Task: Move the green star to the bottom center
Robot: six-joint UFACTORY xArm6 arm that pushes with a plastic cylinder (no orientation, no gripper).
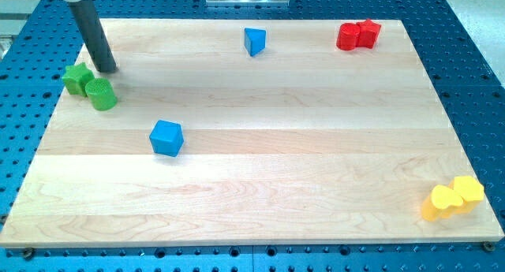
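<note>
The green star [76, 77] lies near the left edge of the wooden board, in the upper left of the view. A green cylinder [101, 94] touches it on its lower right. My tip [108, 68] rests on the board just to the upper right of the star and right above the cylinder, a small gap from both. The dark rod slants up toward the view's top left corner.
A blue cube [166, 137] sits left of centre. A blue wedge-like block [254, 41] is at the top centre. Two red blocks [357, 35] touch at the top right. Two yellow blocks [452, 199] touch at the bottom right. The wooden board [268, 209] lies on a blue perforated table.
</note>
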